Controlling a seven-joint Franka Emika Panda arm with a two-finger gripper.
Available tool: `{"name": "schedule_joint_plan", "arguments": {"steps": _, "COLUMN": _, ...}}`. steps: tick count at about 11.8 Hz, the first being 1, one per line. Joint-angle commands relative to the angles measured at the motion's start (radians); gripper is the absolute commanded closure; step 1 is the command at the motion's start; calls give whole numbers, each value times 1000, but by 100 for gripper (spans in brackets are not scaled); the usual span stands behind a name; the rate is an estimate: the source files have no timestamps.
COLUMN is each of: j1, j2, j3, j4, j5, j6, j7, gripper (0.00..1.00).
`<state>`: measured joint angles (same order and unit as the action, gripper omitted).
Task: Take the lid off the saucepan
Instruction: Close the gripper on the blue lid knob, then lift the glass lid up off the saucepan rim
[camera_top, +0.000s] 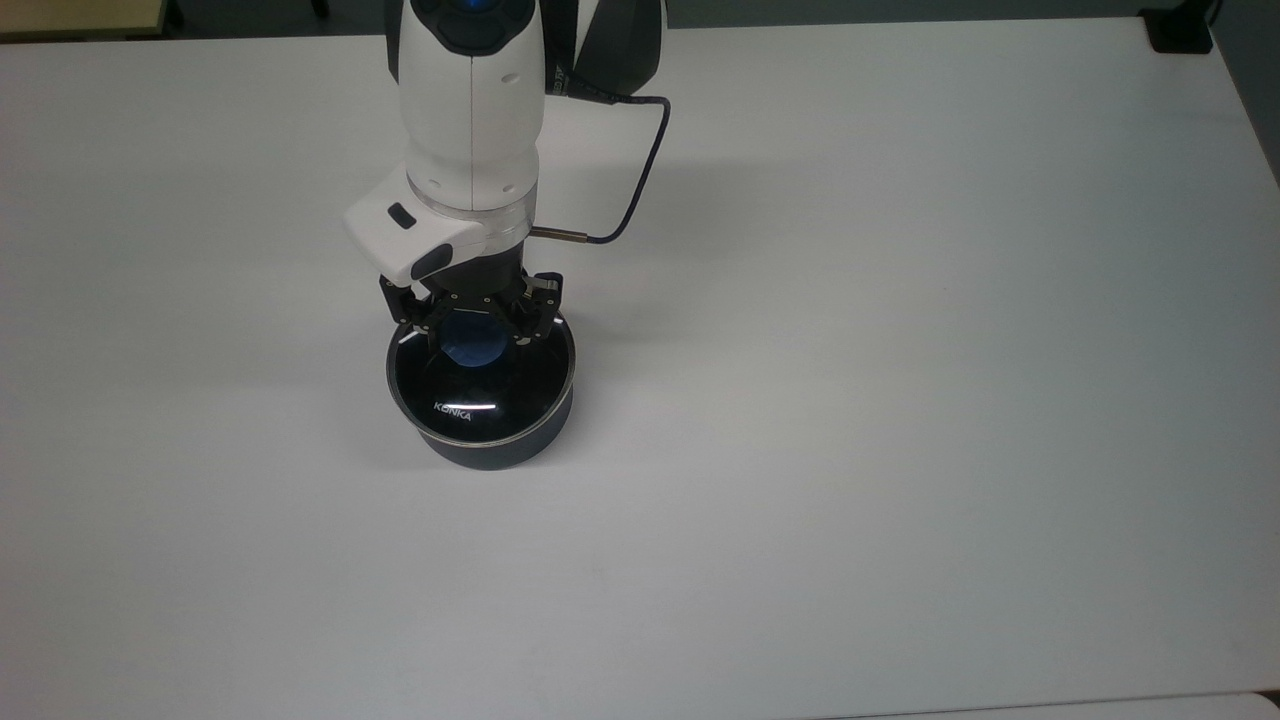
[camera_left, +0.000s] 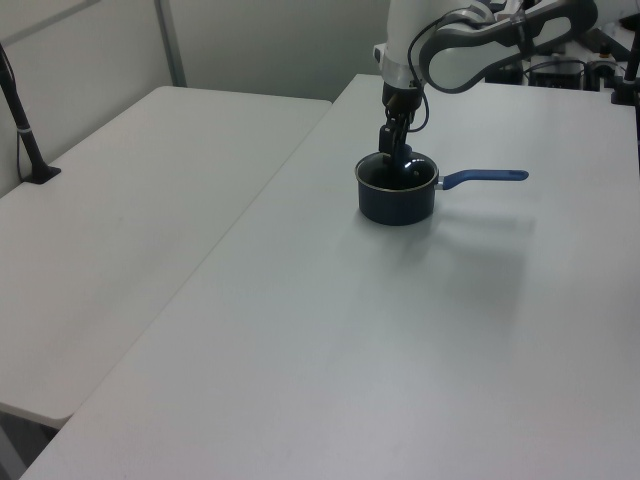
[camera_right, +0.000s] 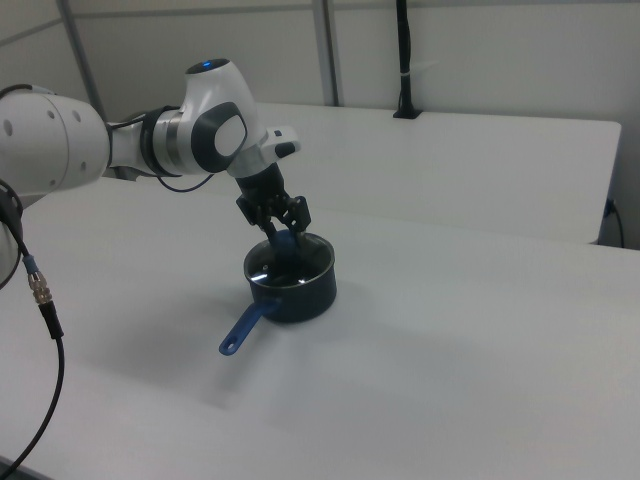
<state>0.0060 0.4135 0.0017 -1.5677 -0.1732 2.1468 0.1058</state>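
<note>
Fingers (camera_top: 428, 337) straddle the lid's (camera_top: 481, 385) blue knob (camera_top: 473, 340), still closing on it, saucepan (camera_top: 495, 445) beneath.

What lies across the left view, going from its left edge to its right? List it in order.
Black pole on the side table → small dark navy saucepan → its long blue handle.

In the right view we see the saucepan (camera_right: 300, 290) on the white table (camera_right: 470, 340), its blue handle (camera_right: 243, 330) pointing toward the right view's lower left. The gripper (camera_right: 284, 238) reaches down onto the lid (camera_right: 285, 264), fingers either side of the blue knob (camera_right: 287, 243).
</note>
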Motion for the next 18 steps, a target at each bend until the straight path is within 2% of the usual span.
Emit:
{"name": "schedule_joint_plan", "arguments": {"steps": 1, "j1": 8, "j2": 2, "j3": 0, "j4": 3, "j5": -17, "j6": 16, "j7": 26, "gripper": 47}}
{"name": "schedule_joint_plan", "arguments": {"steps": 5, "j1": -1, "j2": -50, "j3": 4, "j4": -1, "j5": -17, "j6": 1, "j7": 15, "gripper": 51}}
{"name": "schedule_joint_plan", "arguments": {"steps": 8, "j1": 0, "j2": -119, "j3": 15, "j4": -12, "j5": -17, "j6": -123, "j7": -26, "gripper": 51}}
{"name": "schedule_joint_plan", "arguments": {"steps": 11, "j1": -9, "j2": -218, "j3": 147, "j4": -63, "j5": -15, "j6": -302, "j7": -49, "gripper": 51}}
{"name": "schedule_joint_plan", "arguments": {"steps": 12, "j1": -9, "j2": -260, "j3": 188, "j4": -110, "j5": -17, "j6": -341, "j7": -51, "gripper": 50}}
{"name": "schedule_joint_plan", "arguments": {"steps": 14, "j1": -3, "j2": -382, "j3": 245, "j4": -295, "j5": -17, "j6": -338, "j7": -54, "gripper": 50}}
{"name": "schedule_joint_plan", "arguments": {"steps": 16, "j1": 9, "j2": -458, "j3": 259, "j4": -472, "j5": -17, "j6": -285, "j7": -55, "gripper": 50}}
{"name": "schedule_joint_plan", "arguments": {"steps": 18, "j1": -1, "j2": -475, "j3": 264, "j4": -601, "j5": -22, "j6": -196, "j7": -78, "gripper": 50}}
